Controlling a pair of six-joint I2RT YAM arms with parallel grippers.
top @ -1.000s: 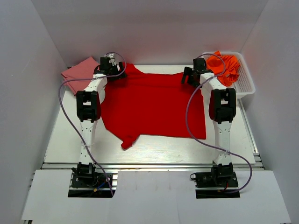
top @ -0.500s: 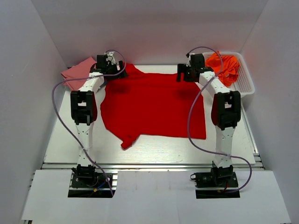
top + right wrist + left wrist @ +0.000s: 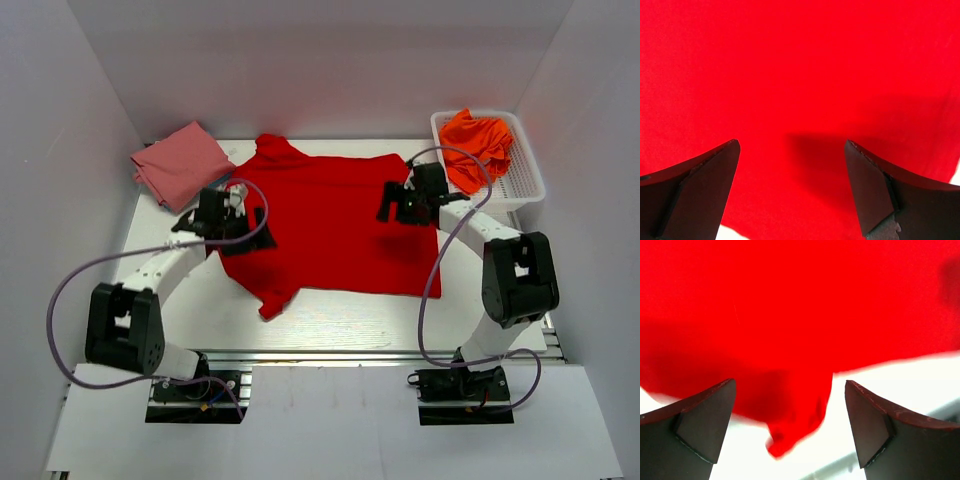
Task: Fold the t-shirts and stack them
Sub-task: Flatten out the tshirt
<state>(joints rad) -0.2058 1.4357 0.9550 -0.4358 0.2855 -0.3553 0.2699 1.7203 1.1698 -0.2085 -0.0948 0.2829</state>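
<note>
The red shirt (image 3: pixel 335 225) lay spread flat in the middle of the table (image 3: pixel 150 255), its neck toward the left and one crumpled sleeve (image 3: pixel 273 300) trailing toward the near edge. The left gripper (image 3: pixel 248 222) was over the shirt's left edge, empty. In its wrist view both fingers (image 3: pixel 702 425) stood wide apart above the red cloth and the bunched sleeve. The right gripper (image 3: pixel 390 205) was over the shirt's right side, about midway between its far and near edges. It too was spread wide, with nothing between its fingers (image 3: pixel 695 192) and only red cloth and its own shadow below. A pink shirt (image 3: pixel 180 165) lay folded in the far left corner, apart from the red one. Orange shirts (image 3: pixel 478 140) sat heaped in a white basket (image 3: pixel 527 180) at the far right.
</note>
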